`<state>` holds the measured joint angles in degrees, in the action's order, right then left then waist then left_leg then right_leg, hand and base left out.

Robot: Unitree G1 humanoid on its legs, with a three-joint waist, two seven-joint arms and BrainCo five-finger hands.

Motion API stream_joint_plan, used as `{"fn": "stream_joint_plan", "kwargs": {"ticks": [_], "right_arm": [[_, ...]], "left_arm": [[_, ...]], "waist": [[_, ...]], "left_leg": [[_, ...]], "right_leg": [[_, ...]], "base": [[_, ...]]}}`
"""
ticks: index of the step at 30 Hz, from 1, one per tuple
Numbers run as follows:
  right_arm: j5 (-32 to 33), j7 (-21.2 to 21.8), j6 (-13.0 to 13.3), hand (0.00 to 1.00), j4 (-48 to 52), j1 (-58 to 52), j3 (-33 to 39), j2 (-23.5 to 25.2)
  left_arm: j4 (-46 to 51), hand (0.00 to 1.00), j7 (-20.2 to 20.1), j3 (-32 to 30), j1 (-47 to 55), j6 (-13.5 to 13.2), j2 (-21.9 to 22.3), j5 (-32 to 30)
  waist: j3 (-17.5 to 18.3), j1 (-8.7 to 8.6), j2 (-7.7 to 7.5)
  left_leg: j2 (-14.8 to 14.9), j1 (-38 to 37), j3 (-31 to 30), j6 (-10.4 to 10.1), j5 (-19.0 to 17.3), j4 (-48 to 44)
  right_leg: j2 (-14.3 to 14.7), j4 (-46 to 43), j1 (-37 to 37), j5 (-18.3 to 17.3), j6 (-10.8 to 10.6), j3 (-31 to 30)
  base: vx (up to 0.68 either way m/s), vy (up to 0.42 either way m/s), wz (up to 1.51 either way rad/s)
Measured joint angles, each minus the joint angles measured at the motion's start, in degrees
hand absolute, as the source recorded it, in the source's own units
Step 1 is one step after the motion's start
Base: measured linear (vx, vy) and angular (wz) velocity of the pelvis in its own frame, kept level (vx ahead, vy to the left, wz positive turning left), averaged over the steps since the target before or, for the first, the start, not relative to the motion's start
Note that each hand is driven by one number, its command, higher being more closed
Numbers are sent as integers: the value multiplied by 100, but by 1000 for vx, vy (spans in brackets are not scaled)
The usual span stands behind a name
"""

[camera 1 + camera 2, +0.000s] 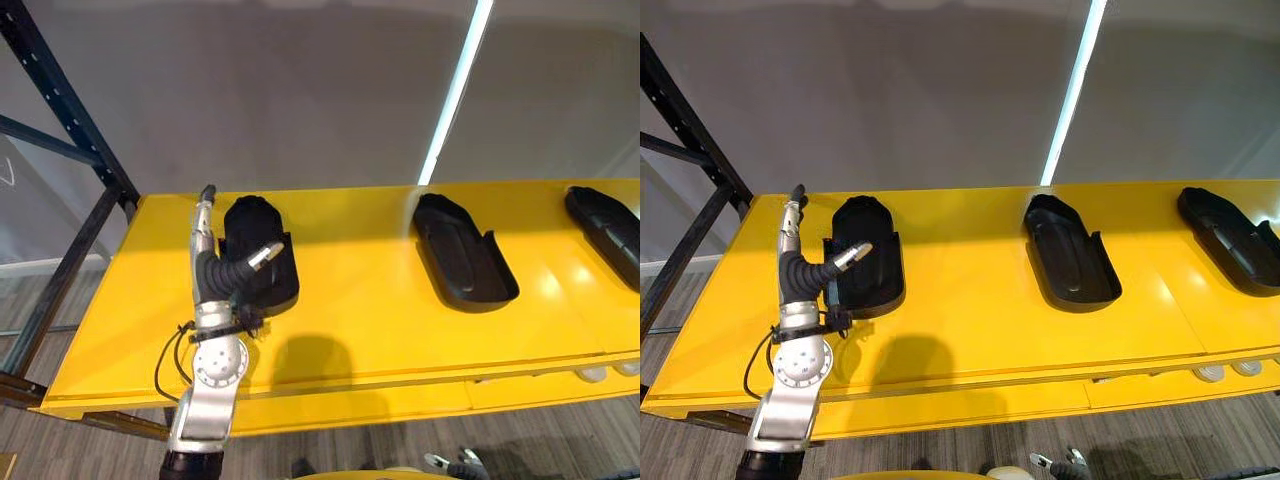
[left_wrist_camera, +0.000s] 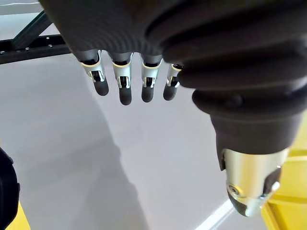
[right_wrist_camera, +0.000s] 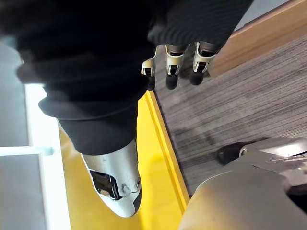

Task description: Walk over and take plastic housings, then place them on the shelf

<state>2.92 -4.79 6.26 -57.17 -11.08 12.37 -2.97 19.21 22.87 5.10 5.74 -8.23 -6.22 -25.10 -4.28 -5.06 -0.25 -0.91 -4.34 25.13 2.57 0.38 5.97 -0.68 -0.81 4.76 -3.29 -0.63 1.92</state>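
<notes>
Three black plastic housings lie on the yellow shelf [image 1: 360, 320]: a left one [image 1: 255, 225], a middle one [image 1: 462, 255] and a right one [image 1: 608, 230] cut by the view's edge. My left hand [image 1: 215, 270] stands over the shelf's left part, right beside the left housing. Its fingers [image 2: 124, 81] are straight and its thumb [image 2: 249, 187] points out over the housing's near end; nothing is held. My right hand [image 3: 172, 67] hangs low beside the shelf's front edge, over the grey floor [image 3: 240, 105], fingers relaxed and empty.
A dark blue rack frame [image 1: 60, 110] rises at the shelf's left end. A grey wall with a bright light strip [image 1: 455, 90] stands behind the shelf. Bare yellow surface lies between the left and middle housings.
</notes>
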Motion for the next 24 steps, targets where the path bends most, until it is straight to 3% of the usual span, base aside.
{"fn": "stream_joint_plan", "kwargs": {"ticks": [5,10,14,24], "right_arm": [[34,-7,13,0,4,-15,-170,-61],[99,-40,10,0,16,-42,-268,-88],[99,-65,-5,0,19,-55,-350,-107],[95,-129,-26,0,19,-59,-376,-76]], "left_arm": [[55,100,-50,531,662,-131,190,-95],[-727,100,-185,673,934,-213,186,-96],[-1335,100,-405,671,947,-161,187,-98],[-2099,100,-392,521,787,144,150,-486]], "waist": [[-5,78,11],[-3,112,8],[8,130,-19],[49,117,-67]], "left_leg": [[9,8,-19,0,-4,1],[-7,-92,-73,-1,0,2],[-22,-96,-71,-2,-1,2],[-26,-85,33,29,-29,1]], "right_leg": [[5,-46,-9,0,0,21],[-23,-189,8,-121,-34,118],[-42,-192,4,-201,-78,134],[-44,-103,4,-164,-76,70]], "base": [[-11,-11,2],[-26,-17,9],[-4,-5,2],[34,-19,-4]]}}
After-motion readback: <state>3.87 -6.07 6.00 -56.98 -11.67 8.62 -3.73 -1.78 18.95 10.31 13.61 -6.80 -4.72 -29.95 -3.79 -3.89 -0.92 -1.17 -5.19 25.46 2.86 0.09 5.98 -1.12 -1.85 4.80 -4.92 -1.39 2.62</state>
